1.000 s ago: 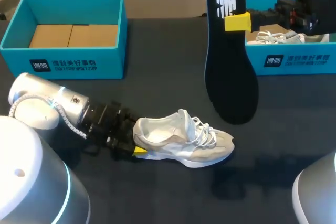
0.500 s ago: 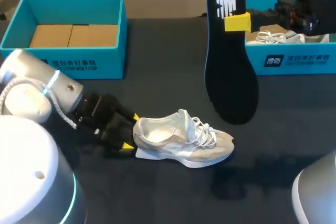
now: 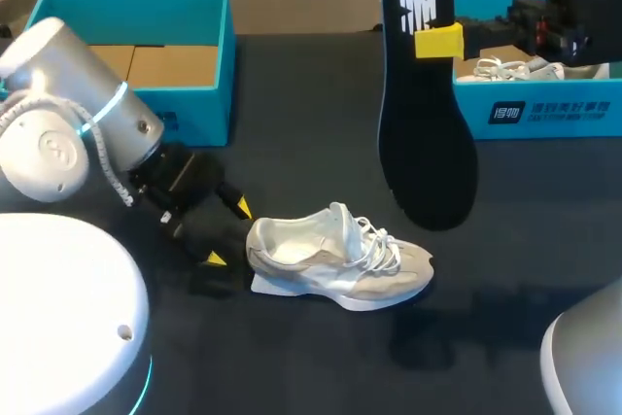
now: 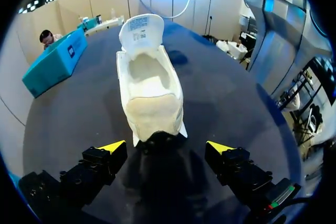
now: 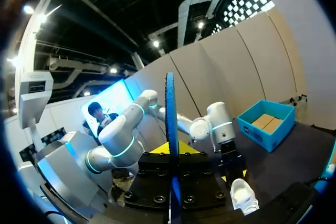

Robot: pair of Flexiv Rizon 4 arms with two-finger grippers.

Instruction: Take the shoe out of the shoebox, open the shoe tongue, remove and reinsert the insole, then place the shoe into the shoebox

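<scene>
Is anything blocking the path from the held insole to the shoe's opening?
Nothing visible. The insole hangs from the right gripper above the table; the shoe lies with its opening uncovered, tongue lifted. The left gripper sits open behind the shoe, clear of the opening.

The left arm (image 3: pixel 68 133) is built of fat silver-white rounded housings with a glowing blue ring (image 3: pixel 112 104) and a white ribbed cable (image 3: pixel 112 180) along its side. The left gripper (image 3: pixel 225 232) is black and blocky with pointed yellow tips. The right gripper (image 3: pixel 435 41) has black plates dotted with screws (image 5: pixel 155 199).
</scene>
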